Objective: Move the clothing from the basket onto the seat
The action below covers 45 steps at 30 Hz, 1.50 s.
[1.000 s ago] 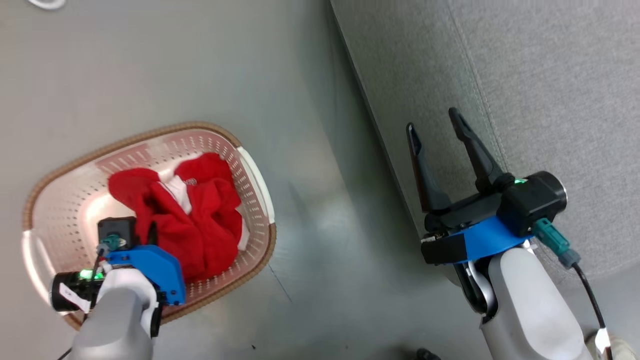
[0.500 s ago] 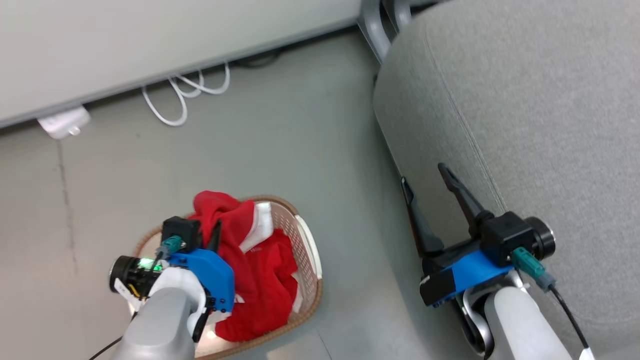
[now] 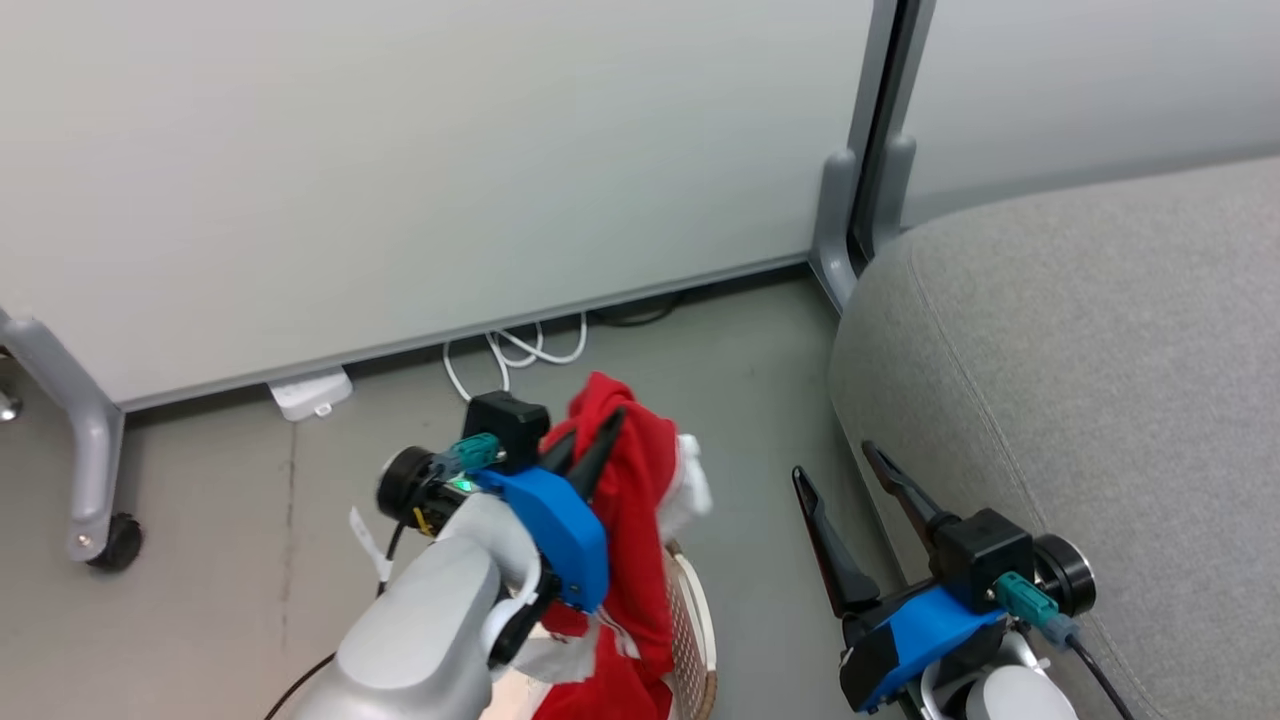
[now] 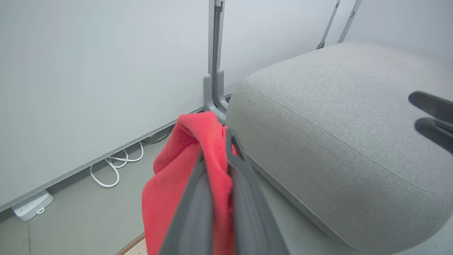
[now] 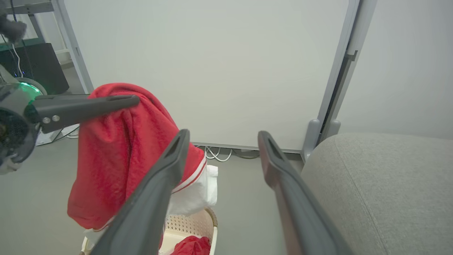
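Indoor test bay or lab dressed with a few household things, not a lived-in home.

- The walls are plain pale partition panels [image 3: 400,150], joined by a grey metal post [image 3: 868,150].
- 1 panel stands on a bent grey leg [image 3: 85,440] with a black caster [image 3: 118,545].
- The floor [image 3: 220,600] is smooth, grey and uncarpeted, with 1 thin seam line.
- White cables [image 3: 510,350] loop loose along the panel foot, near a white power strip [image 3: 310,392].
- The right wrist view shows a dark equipment box [image 5: 39,71] past the panel's edge.
- Domestic props: 1 grey upholstered seat [image 3: 1100,350] and 1 cream perforated basket [image 5: 193,225], with red clothing [image 5: 120,152] above it.
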Tool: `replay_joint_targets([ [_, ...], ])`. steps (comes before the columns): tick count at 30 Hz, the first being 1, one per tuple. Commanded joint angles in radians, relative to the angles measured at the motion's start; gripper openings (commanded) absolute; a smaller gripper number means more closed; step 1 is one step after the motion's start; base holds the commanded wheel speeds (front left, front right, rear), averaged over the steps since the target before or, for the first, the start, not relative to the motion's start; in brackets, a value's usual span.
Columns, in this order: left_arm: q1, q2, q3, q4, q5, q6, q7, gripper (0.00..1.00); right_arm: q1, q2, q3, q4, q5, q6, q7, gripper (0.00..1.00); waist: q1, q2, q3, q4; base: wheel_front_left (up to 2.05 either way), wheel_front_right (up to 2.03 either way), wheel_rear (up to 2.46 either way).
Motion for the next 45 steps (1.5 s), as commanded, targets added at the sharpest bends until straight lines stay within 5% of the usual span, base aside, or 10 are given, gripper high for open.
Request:
replay_joint_targets([
  [1,-0.01,0.002,-0.038,-0.043,-0.04,0.002,0.028,0.0,0.025,-0.003,0.004,-0.009,-0.005,-0.001,0.008,1.0,0.0003,0.0,-0.044,0.025,0.0,0.0,0.0],
  [18,-0.136,0.002,-0.247,-0.246,-0.252,0.061,0.124,0.0,0.066,-0.003,0.029,-0.032,0.002,-0.001,0.039,1.0,0.0003,0.0,-0.081,0.027,0.0,0.0,0.0],
  [35,-0.173,0.002,-0.329,-0.221,-0.364,0.107,0.073,0.0,0.032,-0.003,0.038,-0.026,0.023,-0.001,0.054,1.0,0.0003,0.0,-0.063,0.031,0.0,0.0,0.0],
  [45,-0.202,0.002,-0.376,-0.215,-0.406,0.116,0.052,0.0,-0.118,-0.003,0.097,0.113,0.048,-0.001,0.107,1.0,0.0003,0.0,-0.052,0.039,0.0,0.0,0.0],
])
